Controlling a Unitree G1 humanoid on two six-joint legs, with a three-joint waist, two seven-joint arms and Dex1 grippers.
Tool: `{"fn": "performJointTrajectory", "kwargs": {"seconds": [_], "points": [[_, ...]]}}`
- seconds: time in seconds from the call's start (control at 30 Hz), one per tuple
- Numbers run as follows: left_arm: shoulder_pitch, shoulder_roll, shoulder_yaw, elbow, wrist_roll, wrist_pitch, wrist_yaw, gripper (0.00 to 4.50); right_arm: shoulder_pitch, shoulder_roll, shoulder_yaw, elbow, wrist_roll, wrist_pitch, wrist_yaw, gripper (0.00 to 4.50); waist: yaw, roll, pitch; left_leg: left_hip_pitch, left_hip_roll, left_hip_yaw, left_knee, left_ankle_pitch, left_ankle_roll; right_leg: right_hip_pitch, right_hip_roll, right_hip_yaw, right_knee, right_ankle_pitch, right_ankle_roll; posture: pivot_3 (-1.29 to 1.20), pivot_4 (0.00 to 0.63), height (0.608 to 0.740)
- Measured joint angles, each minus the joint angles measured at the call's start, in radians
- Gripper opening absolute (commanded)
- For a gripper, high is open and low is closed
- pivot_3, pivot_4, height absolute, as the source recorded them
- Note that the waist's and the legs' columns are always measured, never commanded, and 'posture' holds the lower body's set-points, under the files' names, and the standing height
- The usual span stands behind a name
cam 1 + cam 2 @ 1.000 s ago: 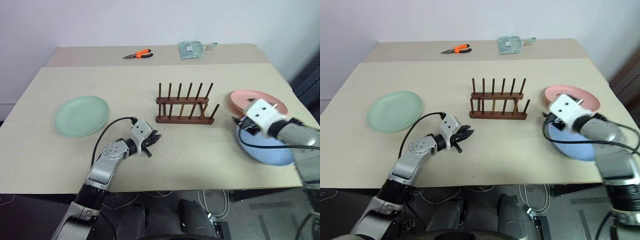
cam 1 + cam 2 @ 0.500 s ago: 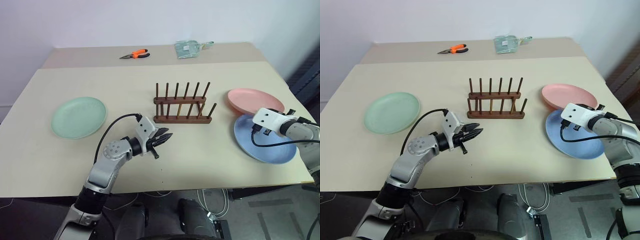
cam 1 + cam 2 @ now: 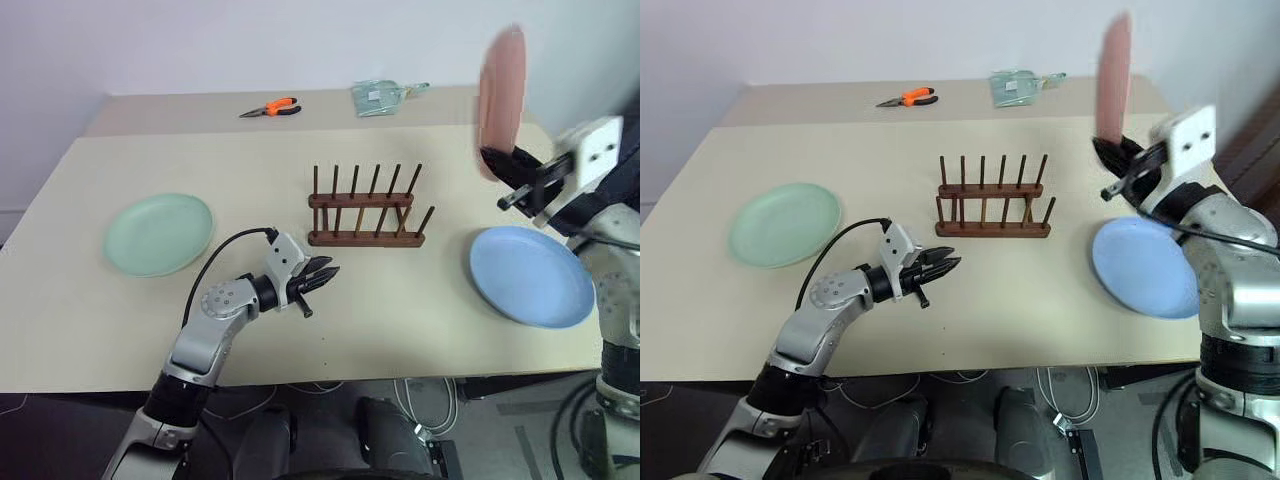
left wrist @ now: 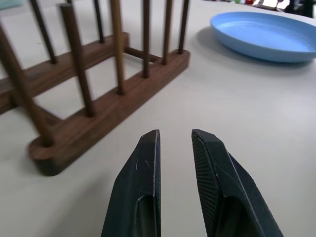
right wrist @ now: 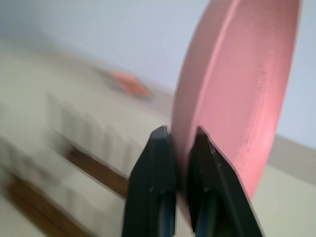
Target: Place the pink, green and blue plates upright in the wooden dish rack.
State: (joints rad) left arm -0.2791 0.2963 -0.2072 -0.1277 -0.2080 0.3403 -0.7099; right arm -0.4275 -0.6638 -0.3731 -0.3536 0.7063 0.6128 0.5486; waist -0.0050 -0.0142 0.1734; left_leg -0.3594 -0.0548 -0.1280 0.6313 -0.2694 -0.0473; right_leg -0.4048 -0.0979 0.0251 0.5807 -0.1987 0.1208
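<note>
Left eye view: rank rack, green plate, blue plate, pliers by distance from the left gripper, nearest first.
From the left gripper:
1. Rack, just beyond it, mid-table.
2. Green plate, on its left.
3. Blue plate, on its right, near the table's edge.
4. Pliers, far side of the table.

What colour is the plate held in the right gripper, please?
Pink plate, clearest in the right wrist view.

right gripper (image 3: pixel 1112 152): holds pink plate (image 3: pixel 1112 75) upright | rack (image 3: pixel 992 205): empty
</note>
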Motion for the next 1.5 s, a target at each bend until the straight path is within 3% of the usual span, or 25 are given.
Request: {"fn": "performJointTrajectory", "kwargs": {"seconds": [0.13, 0.47, 0.57, 0.67, 0.73, 0.87, 0.93, 0.97, 1.0, 1.1, 1.27, 1.4, 1.5], "points": [[-0.002, 0.006, -0.002, 0.012, 0.001, -0.01, -0.007, 0.98, -0.016, 0.058, -0.007, -0.079, 0.202, 0.132, -0.09, 0.02, 0.005, 0.0, 0.0, 0.0, 0.0, 0.0, 0.0, 0.0, 0.0, 0.0, 0.0, 0.0, -0.001, 0.0, 0.0, 0.0, 0.15, 0.74], [0.018, 0.018, -0.002, 0.003, 0.001, -0.017, 0.001, 0.98, -0.002, 0.065, 0.067, 0.003, 0.173, 0.179, -0.153, 0.02, 0.012, 0.0, 0.0, -0.001, 0.0, 0.001, -0.001, 0.0, 0.0, -0.002, 0.0, 0.0, -0.001, -0.001, 0.001, 0.0, 0.15, 0.74], [0.024, 0.018, -0.002, 0.0, 0.001, -0.016, 0.008, 0.98, -0.002, 0.067, 0.081, 0.059, 0.147, 0.179, -0.159, 1.09, 0.013, 0.0, 0.0, -0.001, 0.0, 0.001, -0.001, 0.0, 0.0, -0.002, 0.0, 0.0, -0.001, -0.001, 0.001, 0.0, 0.15, 0.74], [0.026, 0.019, -0.002, -0.006, -0.001, -0.013, 0.016, 0.98, -0.005, 0.067, 0.089, 0.1, 0.104, 0.167, -0.159, 2.64, 0.013, 0.0, 0.0, -0.001, 0.0, 0.001, -0.001, 0.0, 0.0, -0.002, 0.0, 0.0, -0.001, -0.001, 0.001, 0.0, 0.15, 0.74], [0.03, 0.019, 0.0, -0.012, -0.006, 0.001, 0.016, 1.54, -0.01, 0.064, 0.099, 0.105, 0.054, 0.131, -0.158, 3.61, 0.013, 0.0, 0.0, -0.001, 0.0, 0.002, -0.001, 0.0, 0.0, -0.002, 0.0, 0.0, -0.001, -0.001, 0.001, 0.0, 0.15, 0.74], [0.03, 0.013, 0.031, -0.011, -0.024, 0.01, 0.04, 3.36, -0.031, 0.01, 0.129, 0.105, -0.1, 0.002, -0.15, 3.62, 0.012, 0.001, 0.0, -0.001, 0.0, 0.002, -0.001, 0.0, 0.0, -0.003, 0.0, 0.0, -0.001, -0.001, 0.001, 0.0, 0.15, 0.74], [0.002, -0.021, 0.112, 0.019, -0.032, 0.011, 0.128, 4.41, -0.052, -0.048, 0.129, 0.106, -0.172, -0.058, -0.133, 3.83, 0.013, 0.001, 0.001, -0.003, 0.0, 0.002, 0.0, 0.0, 0.0, -0.003, 0.0, 0.0, -0.001, -0.001, 0.002, 0.0, 0.15, 0.74], [-0.023, -0.032, 0.163, 0.038, -0.035, 0.01, 0.181, 4.5, -0.068, -0.069, 0.127, 0.106, -0.189, -0.076, -0.121, 4.13, 0.014, 0.001, 0.001, -0.003, 0.0, 0.001, 0.0, 0.0, 0.0, -0.004, 0.0, -0.001, 0.0, -0.001, 0.002, 0.0, 0.15, 0.74], [-0.055, -0.04, 0.22, 0.06, -0.034, 0.007, 0.251, 4.5, -0.085, -0.088, 0.124, 0.1, -0.195, -0.091, -0.102, 4.45, 0.013, 0.0, 0.001, -0.002, 0.0, 0.001, 0.0, 0.0, 0.0, -0.004, 0.0, -0.001, 0.0, 0.0, 0.003, 0.0, 0.15, 0.74], [-0.15, -0.047, 0.384, 0.134, 0.0, -0.005, 0.485, 4.5, -0.116, -0.114, 0.148, 0.047, -0.194, -0.1, -0.032, 4.45, 0.006, 0.0, 0.001, -0.001, 0.0, 0.001, -0.002, 0.0, 0.0, -0.003, 0.0, -0.001, -0.001, 0.001, 0.006, 0.0, 0.15, 0.74], [-0.23, -0.036, 0.637, 0.222, 0.064, 0.072, 0.886, 4.5, -0.125, -0.101, 0.37, -0.097, -0.252, -0.122, 0.077, 4.45, -0.01, -0.002, 0.001, -0.001, 0.0, 0.001, -0.002, 0.0, 0.0, -0.004, 0.0, -0.001, 0.0, 0.001, 0.008, 0.0, 0.15, 0.74], [-0.226, -0.056, 0.814, 0.177, 0.017, 0.207, 1.055, 4.5, -0.11, 0.013, 0.558, -0.123, -0.32, -0.154, 0.103, 4.45, -0.005, -0.007, 0.003, -0.003, 0.0, -0.001, -0.001, 0.0, -0.001, -0.004, 0.0, -0.002, 0.0, 0.001, 0.008, 0.0, 0.15, 0.74], [-0.227, -0.112, 0.902, 0.099, -0.071, 0.302, 1.106, 4.5, -0.091, 0.061, 0.619, -0.122, -0.352, -0.171, 0.114, 4.45, 0.016, -0.009, 0.003, -0.009, -0.002, -0.005, 0.002, 0.002, -0.003, -0.005, 0.0, -0.003, -0.001, 0.004, 0.006, 0.0, 0.15, 0.74]]}}
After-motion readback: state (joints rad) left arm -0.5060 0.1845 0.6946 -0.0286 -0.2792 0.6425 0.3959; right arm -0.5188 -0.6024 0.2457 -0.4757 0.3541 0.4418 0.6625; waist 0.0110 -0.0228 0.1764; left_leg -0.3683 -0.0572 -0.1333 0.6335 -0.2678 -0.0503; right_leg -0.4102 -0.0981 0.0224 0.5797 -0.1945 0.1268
